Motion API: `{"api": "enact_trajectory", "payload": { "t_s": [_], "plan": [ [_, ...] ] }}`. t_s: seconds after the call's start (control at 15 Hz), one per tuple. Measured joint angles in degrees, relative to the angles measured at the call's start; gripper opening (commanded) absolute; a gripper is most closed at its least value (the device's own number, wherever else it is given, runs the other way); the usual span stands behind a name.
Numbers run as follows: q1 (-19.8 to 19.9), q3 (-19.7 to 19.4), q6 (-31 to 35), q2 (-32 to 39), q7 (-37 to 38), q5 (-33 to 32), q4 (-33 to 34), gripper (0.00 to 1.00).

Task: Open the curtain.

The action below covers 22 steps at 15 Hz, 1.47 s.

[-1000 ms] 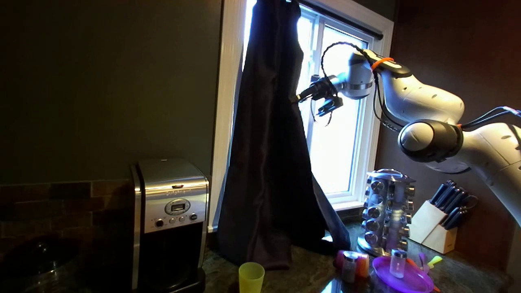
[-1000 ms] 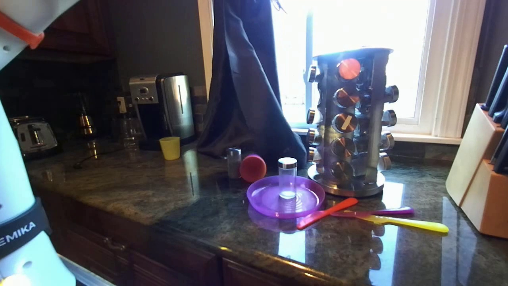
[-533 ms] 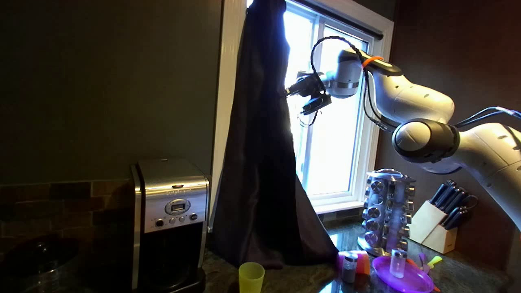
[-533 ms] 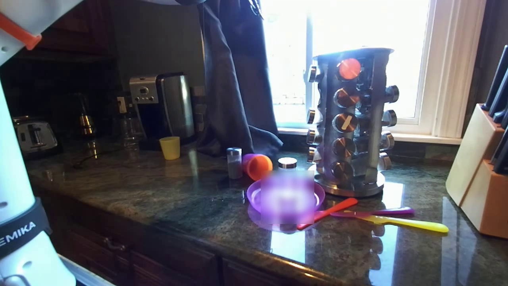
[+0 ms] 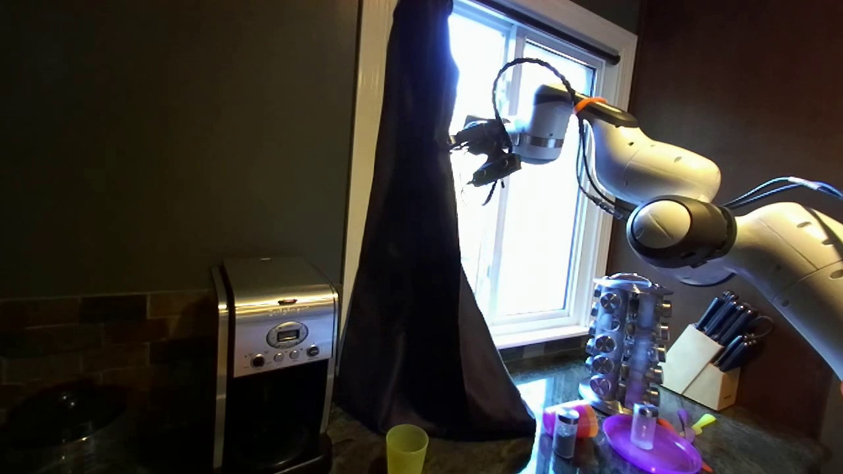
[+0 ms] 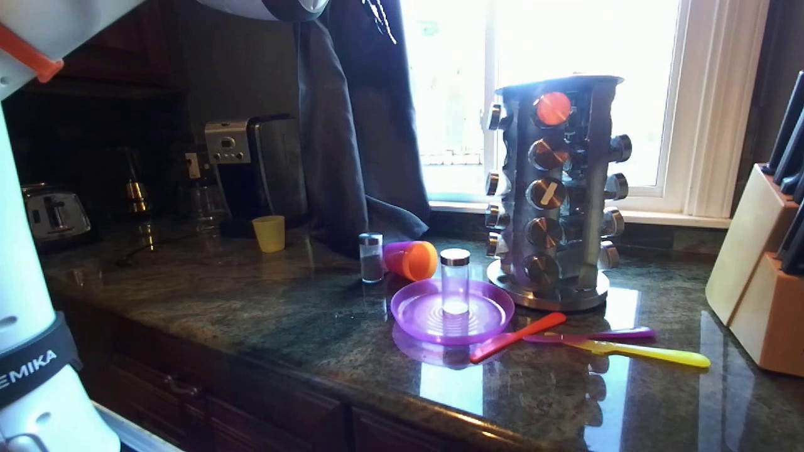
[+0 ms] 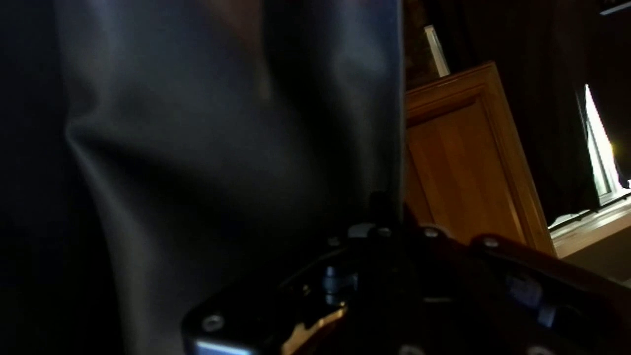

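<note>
The curtain (image 5: 415, 263) is a tall dark drape with vertical folds. It hangs over the left part of the window in an exterior view, and its hem rests on the counter. It also shows in an exterior view (image 6: 352, 125) and fills the left of the wrist view (image 7: 222, 123). My gripper (image 5: 450, 142) is at the curtain's right edge, at upper height. In the wrist view the edge runs down between the fingers of the gripper (image 7: 400, 212), which are close together on the fabric. The fingertips are dark and partly hidden against the cloth.
A coffee maker (image 5: 283, 329) and a yellow cup (image 5: 406, 447) stand near the hem. A shaker (image 6: 371, 258), a lying orange cup (image 6: 419, 260) and a purple plate (image 6: 414, 326) with a jar are close by. A spice rack (image 6: 553, 188) and knife block (image 6: 747, 282) stand right.
My gripper and arm have moved left in an exterior view, drawing the curtain's edge and hem left. More window shows. The lying orange cup has shifted slightly.
</note>
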State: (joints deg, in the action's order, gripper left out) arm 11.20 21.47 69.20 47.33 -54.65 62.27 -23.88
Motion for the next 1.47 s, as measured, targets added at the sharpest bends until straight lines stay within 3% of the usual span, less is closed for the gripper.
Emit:
{"api": "enact_trajectory", "payload": {
  "t_s": [0.27,0.67,1.47],
  "plan": [
    [-1.32,-1.85,-9.25,1.85,-1.05,-2.65,-1.0,0.58],
    [-1.17,-7.01,-20.54,2.3,-1.66,-13.45,-1.05,0.99],
    [4.52,-11.62,-20.52,-8.57,-2.86,-41.14,0.1,1.0]
  ]
}}
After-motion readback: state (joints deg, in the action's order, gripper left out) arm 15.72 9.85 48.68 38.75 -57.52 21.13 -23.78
